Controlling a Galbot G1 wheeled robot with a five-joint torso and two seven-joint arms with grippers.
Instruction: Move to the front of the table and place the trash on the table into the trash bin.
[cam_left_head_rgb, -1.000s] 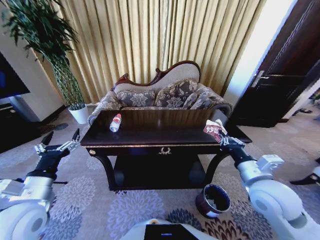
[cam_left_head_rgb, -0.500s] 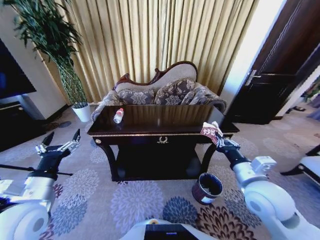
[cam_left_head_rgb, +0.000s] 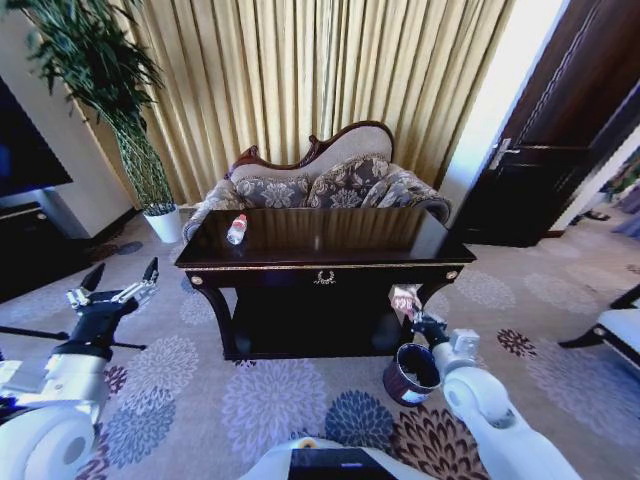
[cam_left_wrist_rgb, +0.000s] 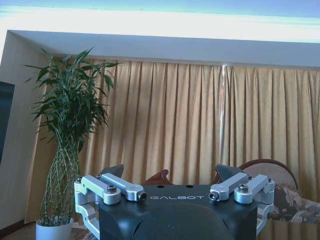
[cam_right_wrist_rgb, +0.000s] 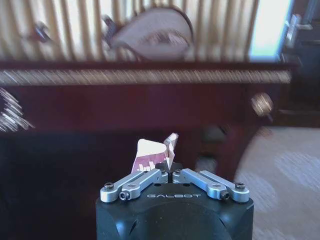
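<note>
The dark glossy table (cam_left_head_rgb: 330, 262) stands ahead of me, with a clear bottle with a red label (cam_left_head_rgb: 237, 229) lying near its far left corner. My right gripper (cam_left_head_rgb: 412, 317) is below the table's front edge, just above the round dark trash bin (cam_left_head_rgb: 411, 373), shut on a crumpled white-and-reddish paper wrapper (cam_left_head_rgb: 404, 299). In the right wrist view the wrapper (cam_right_wrist_rgb: 154, 157) sticks up from the closed right gripper (cam_right_wrist_rgb: 170, 171) before the table front (cam_right_wrist_rgb: 150, 100). My left gripper (cam_left_head_rgb: 113, 283) hovers open at the left, well off the table, and appears open in its own left wrist view (cam_left_wrist_rgb: 170, 185).
A patterned sofa (cam_left_head_rgb: 320, 185) sits behind the table against gold curtains. A tall plant in a white pot (cam_left_head_rgb: 165, 222) stands at the left, a dark door (cam_left_head_rgb: 560, 150) at the right. Flowered carpet (cam_left_head_rgb: 270, 400) spreads in front of the table.
My right gripper has dropped with the wrapper from table-top height to below the table's front edge, just over the bin. The left arm has stayed still.
</note>
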